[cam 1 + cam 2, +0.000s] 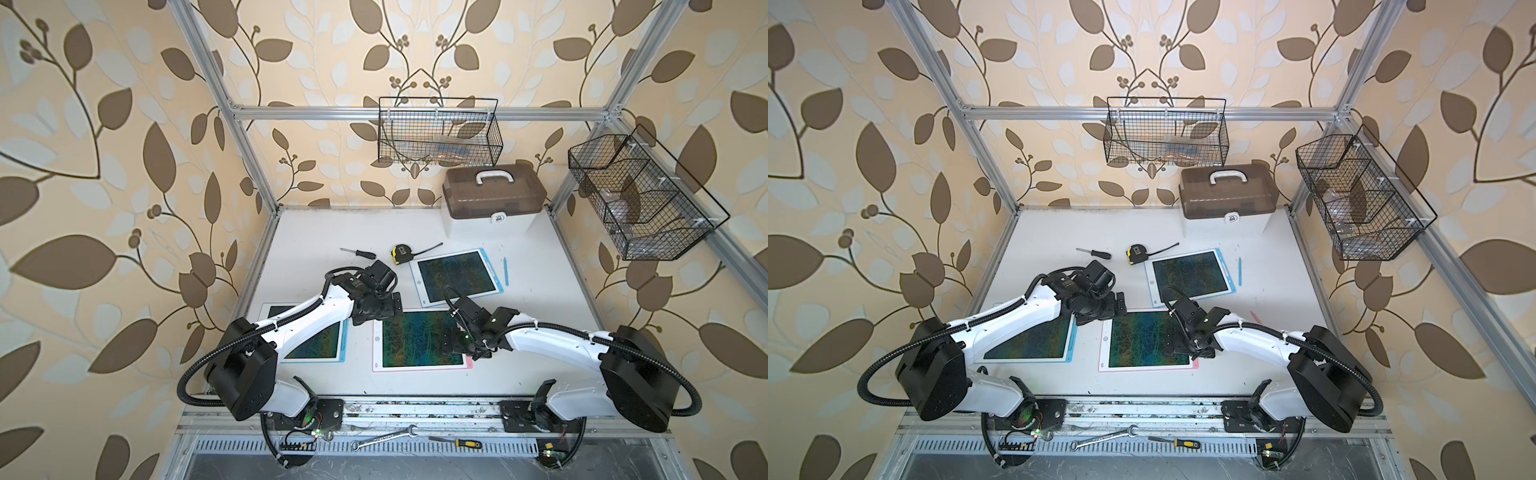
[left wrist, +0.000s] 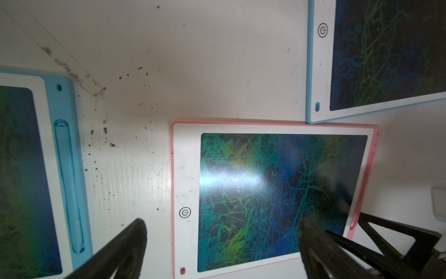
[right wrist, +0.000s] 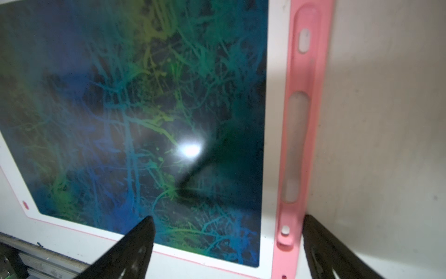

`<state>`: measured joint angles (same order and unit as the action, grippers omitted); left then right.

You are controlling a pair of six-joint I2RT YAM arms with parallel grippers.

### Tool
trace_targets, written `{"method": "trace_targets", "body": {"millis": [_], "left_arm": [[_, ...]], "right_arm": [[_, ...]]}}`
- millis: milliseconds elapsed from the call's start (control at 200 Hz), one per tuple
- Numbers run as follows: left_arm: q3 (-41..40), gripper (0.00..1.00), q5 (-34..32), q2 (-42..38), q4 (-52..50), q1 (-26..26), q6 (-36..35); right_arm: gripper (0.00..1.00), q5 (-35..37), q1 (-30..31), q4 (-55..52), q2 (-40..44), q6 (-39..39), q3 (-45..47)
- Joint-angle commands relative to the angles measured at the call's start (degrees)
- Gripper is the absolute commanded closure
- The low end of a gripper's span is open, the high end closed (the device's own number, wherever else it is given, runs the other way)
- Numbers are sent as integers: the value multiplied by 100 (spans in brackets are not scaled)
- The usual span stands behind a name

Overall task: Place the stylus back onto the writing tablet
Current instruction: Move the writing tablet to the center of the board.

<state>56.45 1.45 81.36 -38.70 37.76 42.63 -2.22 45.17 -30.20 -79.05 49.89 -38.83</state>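
Hovering over the pink tablet (image 1: 407, 340) at the middle of the white table (image 1: 316, 232), the left gripper (image 2: 222, 224) and the right gripper (image 3: 228, 217) both stand with jaws spread wide and nothing between them. The pink tablet's stylus slot (image 3: 298, 145) lies bare in the right wrist view. A blue stylus (image 1: 505, 270) rests on the table just beside the far blue tablet (image 1: 457, 276), apart from it, while a thin pink stick (image 1: 1256, 316) – too small to name with certainty – shows on the table near the right arm. The near blue tablet (image 1: 316, 347), partly under the left arm, carries its own stylus (image 2: 68, 188) seated in its side groove. At the back, a storage box (image 1: 494, 199) with a brown lid and white handle sits closed, its contents hidden. The wire basket (image 1: 440, 133) on the rear rail holds flat items that cannot be made out – the divided wire basket (image 1: 640, 195) on the side rail holds clear objects, equally unreadable. A screwdriver (image 1: 358, 252) and tape measure (image 1: 401, 254) lie behind the tablets.
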Motion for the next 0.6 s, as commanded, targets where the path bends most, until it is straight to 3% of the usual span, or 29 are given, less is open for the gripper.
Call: {"method": "trace_targets", "body": {"millis": [0, 340, 595], "left_arm": [[-103, 2, 12, -211, -17, -64, 158], [-152, 2, -6, -257, 27, -58, 219], [90, 2, -71, -126, -157, 53, 195]], "right_arm": [[5, -157, 62, -1, -54, 74, 103], [5, -23, -45, -196, 319, 83, 187], [5, -33, -994, -491, 915, -364, -22]]}}
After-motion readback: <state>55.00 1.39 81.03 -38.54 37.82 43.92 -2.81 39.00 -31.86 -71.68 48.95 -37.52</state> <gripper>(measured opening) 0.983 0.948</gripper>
